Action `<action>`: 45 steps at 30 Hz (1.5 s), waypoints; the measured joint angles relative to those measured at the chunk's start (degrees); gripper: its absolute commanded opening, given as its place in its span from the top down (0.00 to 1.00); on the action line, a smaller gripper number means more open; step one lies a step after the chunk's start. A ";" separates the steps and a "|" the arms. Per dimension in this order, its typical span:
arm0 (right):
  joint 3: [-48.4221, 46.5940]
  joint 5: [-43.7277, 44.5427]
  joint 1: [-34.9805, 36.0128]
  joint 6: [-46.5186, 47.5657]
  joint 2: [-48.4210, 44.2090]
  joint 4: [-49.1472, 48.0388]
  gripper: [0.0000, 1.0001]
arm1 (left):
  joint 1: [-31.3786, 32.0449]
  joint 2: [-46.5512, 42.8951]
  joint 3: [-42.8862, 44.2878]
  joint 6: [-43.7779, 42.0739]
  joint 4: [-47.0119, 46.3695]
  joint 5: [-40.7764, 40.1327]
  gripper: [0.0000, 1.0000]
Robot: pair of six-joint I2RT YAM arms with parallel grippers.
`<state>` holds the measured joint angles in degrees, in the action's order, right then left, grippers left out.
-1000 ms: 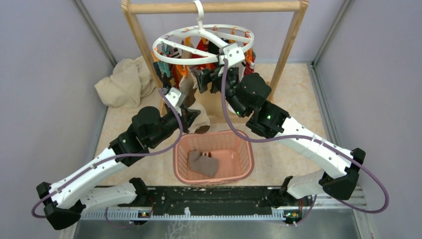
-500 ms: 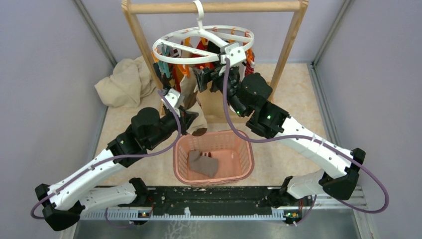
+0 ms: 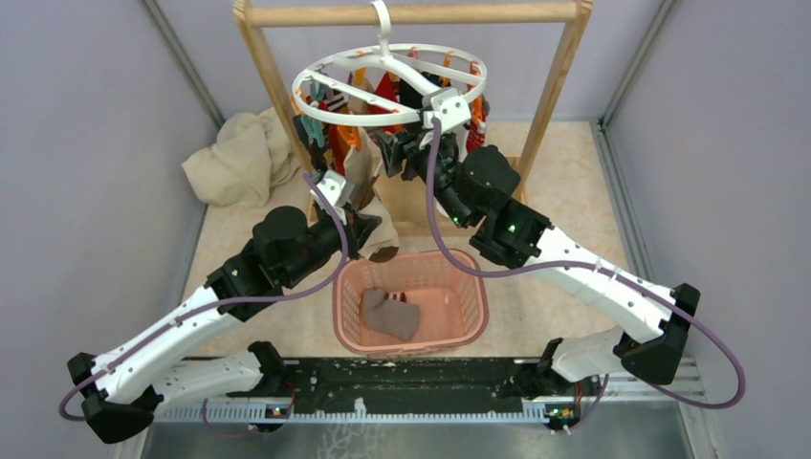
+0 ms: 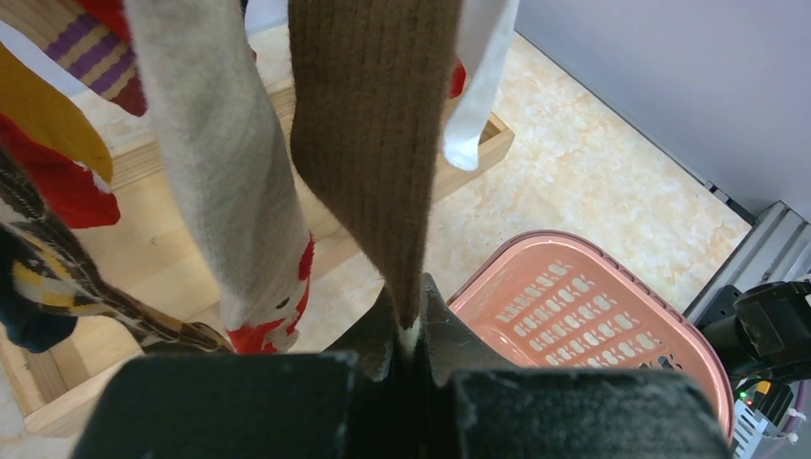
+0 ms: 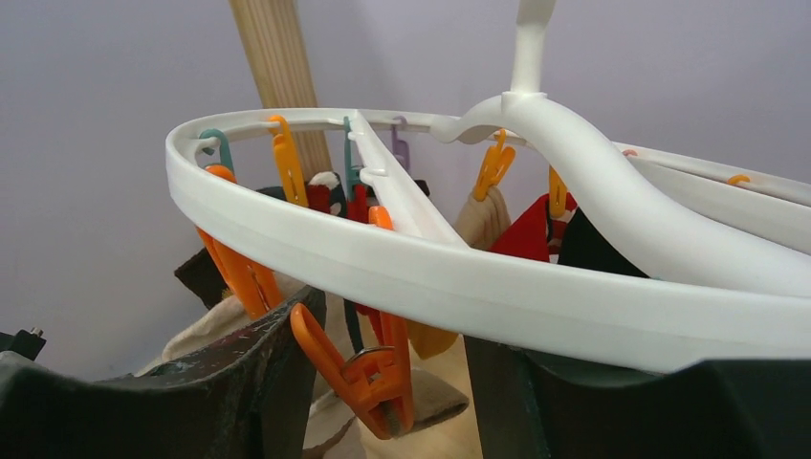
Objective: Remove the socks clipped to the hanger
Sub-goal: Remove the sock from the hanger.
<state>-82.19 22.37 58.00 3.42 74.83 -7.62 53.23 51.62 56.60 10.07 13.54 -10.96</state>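
The brown sock (image 4: 368,143) hangs from the hanger (image 3: 383,72) among the other socks (image 4: 220,191). Its long axis runs straight up and down, upper end at the ring and lower end pointing at the floor. The sock is pinched partway down in the left claw (image 4: 406,339), whose jaws are closed tight on the fabric. The ring itself lies roughly level, hook up over the wooden rail (image 3: 411,13).

Under the near rim of the ring, the right claw (image 5: 387,363) stands partly open with an orange clip (image 5: 368,373) between its jaws and a gap on either side, so it grips nothing yet. Whether this clip is the one holding the brown sock cannot be told for sure.

To do this step well, the right claw should probably steady or squeeze the clip while the left pulls down along the sock's length, not sideways, so the ring does not swing or tip. The basket (image 3: 473,287) sits just below and near the left claw, a short way for the drop
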 measured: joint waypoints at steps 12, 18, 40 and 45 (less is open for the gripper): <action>0.09 -0.44 0.02 -0.20 -0.44 -0.63 0.94 | 0.00 0.50 0.00 0.68 0.00 0.04 1.00; 0.09 -0.63 0.02 -0.22 -0.63 -0.98 1.00 | 0.00 0.50 0.00 0.72 0.00 0.07 1.00; 2.84 -1.11 0.02 -2.19 -1.33 -0.66 0.58 | 0.00 0.33 1.86 2.75 -0.07 4.66 1.00; 5.81 -1.09 0.02 -4.02 -2.12 0.26 0.42 | 0.00 0.07 2.64 3.30 0.00 5.55 1.00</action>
<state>-76.38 21.28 58.02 -0.60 72.71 -7.35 53.23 51.68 59.24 13.37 13.54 -5.41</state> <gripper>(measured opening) 0.512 0.025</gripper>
